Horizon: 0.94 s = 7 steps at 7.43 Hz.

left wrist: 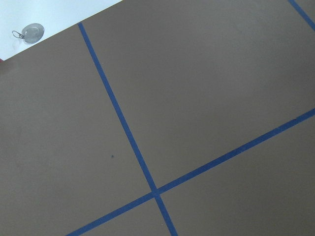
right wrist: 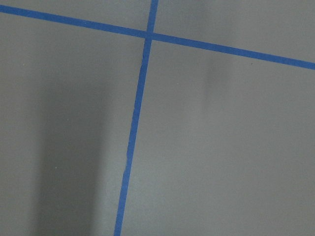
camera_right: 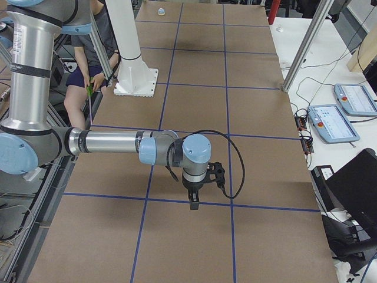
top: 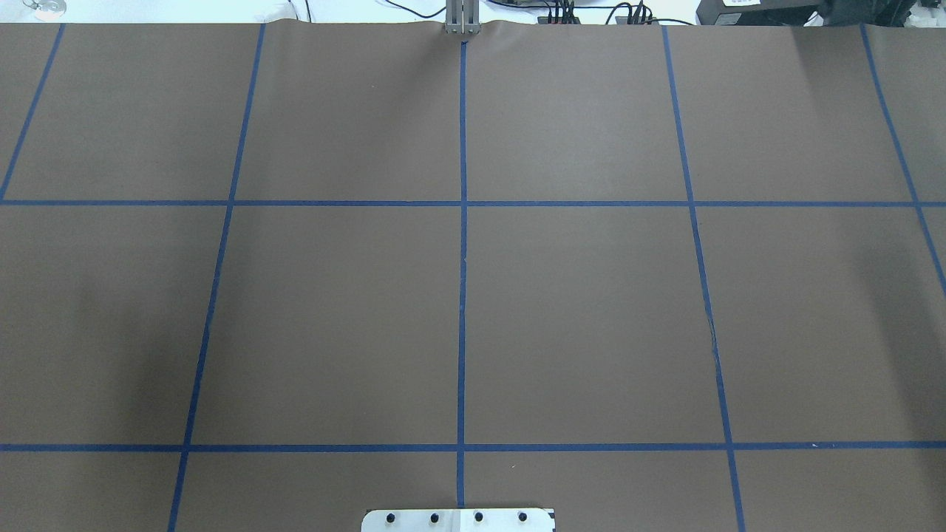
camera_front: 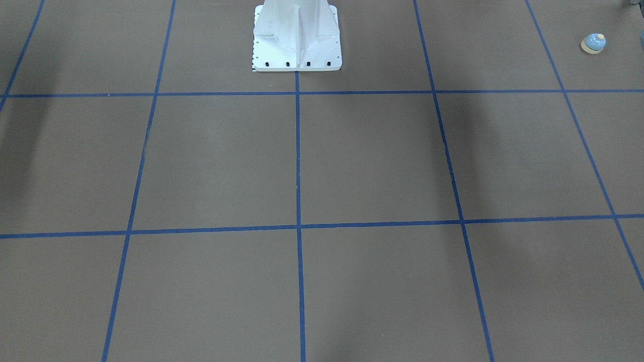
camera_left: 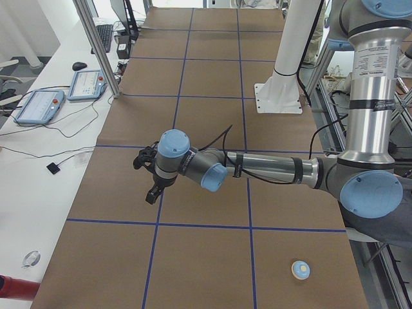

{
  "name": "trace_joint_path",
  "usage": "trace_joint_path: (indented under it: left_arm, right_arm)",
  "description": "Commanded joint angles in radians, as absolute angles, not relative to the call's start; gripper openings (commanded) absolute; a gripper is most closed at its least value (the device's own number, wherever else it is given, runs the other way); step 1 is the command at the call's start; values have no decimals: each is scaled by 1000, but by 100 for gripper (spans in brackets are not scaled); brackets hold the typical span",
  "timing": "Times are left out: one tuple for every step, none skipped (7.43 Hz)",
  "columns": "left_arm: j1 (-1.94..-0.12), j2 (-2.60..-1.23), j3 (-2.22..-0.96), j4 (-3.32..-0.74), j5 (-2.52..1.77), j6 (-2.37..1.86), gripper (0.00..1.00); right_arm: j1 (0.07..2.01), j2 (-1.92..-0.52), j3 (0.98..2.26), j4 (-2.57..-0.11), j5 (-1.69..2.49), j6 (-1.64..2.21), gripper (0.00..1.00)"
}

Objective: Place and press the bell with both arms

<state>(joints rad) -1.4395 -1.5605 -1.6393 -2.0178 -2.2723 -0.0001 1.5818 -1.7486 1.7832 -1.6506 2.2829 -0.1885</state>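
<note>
- L arm (camera_left: 270, 168): nearest thing in the left side view. Forearm runs about level over the tabletop (top: 332, 318), wrist bent down.
- L gripper (camera_left: 151, 196): points down, clear of the tabletop, over a blue tape (top: 463, 295) line. Seen from the side only, so can't tell if wide or narrow.
- R arm (camera_right: 106, 141): near arm in the right side view, forearm also about level, wrist turned down.
- R gripper (camera_right: 193, 203): points down, tips just over a tape line. Side view only, so width can't be told either.
- Bell (camera_left: 300, 270): upright on its base on the tabletop, at the robot's left end, close to the robot-side edge. Well apart from L gripper, one grid row nearer the camera in the left side view. Top right corner in the front view (camera_front: 593, 43), far end in the right side view (camera_right: 161, 11).
- Pedestal (camera_front: 297, 40): white, bolted, mid robot-side edge.
- Person (camera_right: 88, 53): seated beside the pedestal.
- Two pendants (camera_right: 333, 124): on the white bench past the tabletop.
</note>
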Motion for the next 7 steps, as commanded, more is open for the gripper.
trace_joint_path:
  left_arm:
    - [-1309,-1559,-1635,-2016,-2144,-186,100]
    - [-1245,-1552,-1635,-2023,-2122,-316,100]
    - [-1235,-1530,-1631,-2022,-2128,-337,100]
    - [-1235,-1479,-1631,-2023,-2126,-322,100]
    - [-1235,-1421,-1640,-2020,-2132,-325,100]
    - [-1235,-1366,-1644,-2035,-2132,-327,100]
    - [-1235,-1294,-1644,-2145,-2134,-327,100]
  right_arm:
    - [1582,-1753,1784,-1651,2293,-190,100]
    - [1582,-1753,1784,-1651,2293,-190,100]
    - [1582,-1753,1784,-1649,2293,-192,100]
    - [1582,-1753,1784,-1649,2295,-192,100]
    - [1582,-1753,1784,-1649,2296,-192,100]
    - [1582,-1753,1784,-1649,2296,-192,100]
    - [1582,-1753,1786,-1648,2296,-192,100]
